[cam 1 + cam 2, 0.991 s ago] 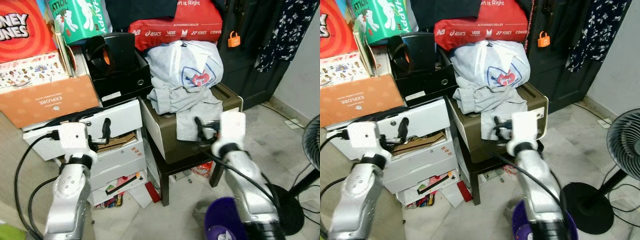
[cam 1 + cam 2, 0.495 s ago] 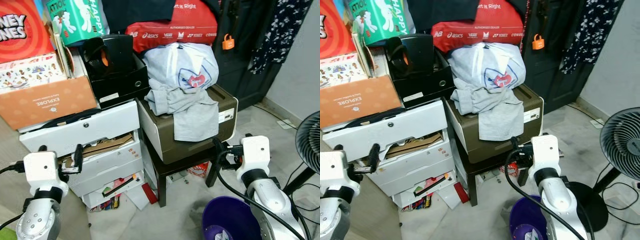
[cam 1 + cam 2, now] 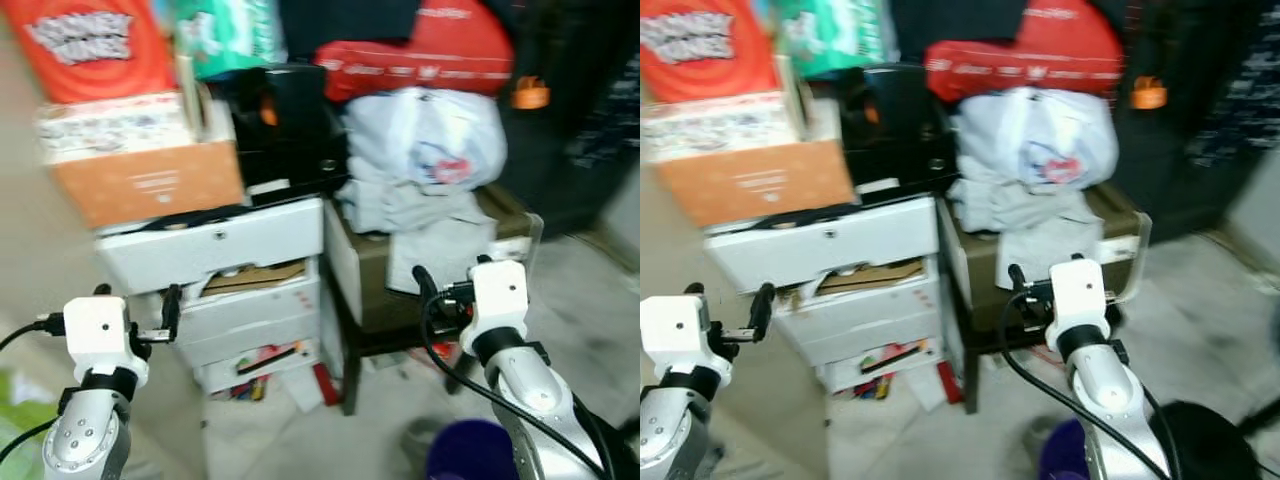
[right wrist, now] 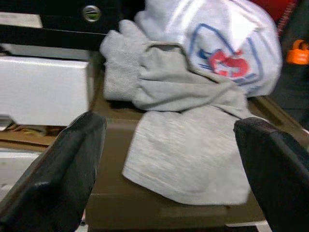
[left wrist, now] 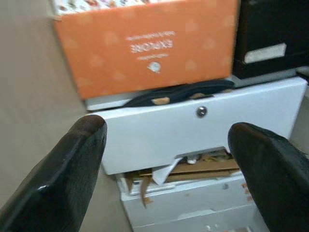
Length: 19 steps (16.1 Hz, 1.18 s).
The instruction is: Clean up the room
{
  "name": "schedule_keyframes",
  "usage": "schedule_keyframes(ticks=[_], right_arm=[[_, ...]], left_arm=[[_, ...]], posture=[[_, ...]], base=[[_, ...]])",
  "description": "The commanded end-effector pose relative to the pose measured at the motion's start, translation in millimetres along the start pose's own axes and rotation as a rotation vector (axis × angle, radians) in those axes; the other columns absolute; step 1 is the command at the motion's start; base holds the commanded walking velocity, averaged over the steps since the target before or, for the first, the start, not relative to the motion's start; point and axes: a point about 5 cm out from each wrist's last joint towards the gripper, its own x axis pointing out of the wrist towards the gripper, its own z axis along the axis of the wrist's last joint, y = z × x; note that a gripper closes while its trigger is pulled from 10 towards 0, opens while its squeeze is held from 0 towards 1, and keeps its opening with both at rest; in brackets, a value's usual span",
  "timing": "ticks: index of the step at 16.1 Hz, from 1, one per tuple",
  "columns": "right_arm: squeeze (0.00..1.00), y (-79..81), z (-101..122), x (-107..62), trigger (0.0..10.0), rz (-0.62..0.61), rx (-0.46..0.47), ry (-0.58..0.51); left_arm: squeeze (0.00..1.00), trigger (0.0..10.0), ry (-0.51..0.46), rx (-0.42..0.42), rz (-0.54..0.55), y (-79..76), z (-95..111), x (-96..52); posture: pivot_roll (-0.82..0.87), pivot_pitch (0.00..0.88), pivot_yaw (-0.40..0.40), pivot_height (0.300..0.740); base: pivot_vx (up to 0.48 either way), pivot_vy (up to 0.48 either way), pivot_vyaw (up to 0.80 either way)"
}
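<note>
Nearest, the left gripper (image 3: 135, 315) and right gripper (image 3: 445, 292) are both raised at chest height, fingers spread wide and holding nothing, touching nothing. I judge they are held up ready while the robot moves, since the head views are blurred. Low by the right arm sits what looks like a purple bin (image 3: 470, 452), though the blur leaves it unsure. Beyond the left gripper stand the white drawers (image 5: 193, 130), stuffed with paper and half open. Beyond the right gripper the grey clothes (image 4: 193, 140) lie heaped on the brown box (image 3: 365, 290), one piece hanging over its front: likely the thing to tidy. Further back, the orange carton (image 5: 149, 46) tops the drawers.
</note>
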Motion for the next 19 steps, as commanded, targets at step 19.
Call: schedule_keyframes(ticks=[19], right_arm=[[0.00, 3.0, 0.7, 3.3, 10.0, 0.026, -0.001, 0.009]], left_arm=[[0.00, 10.0, 0.002, -0.006, -0.017, -6.8, 3.0, 0.1]], posture=[[-0.17, 0.000, 0.014, 0.740]], base=[[0.000, 0.000, 0.80]])
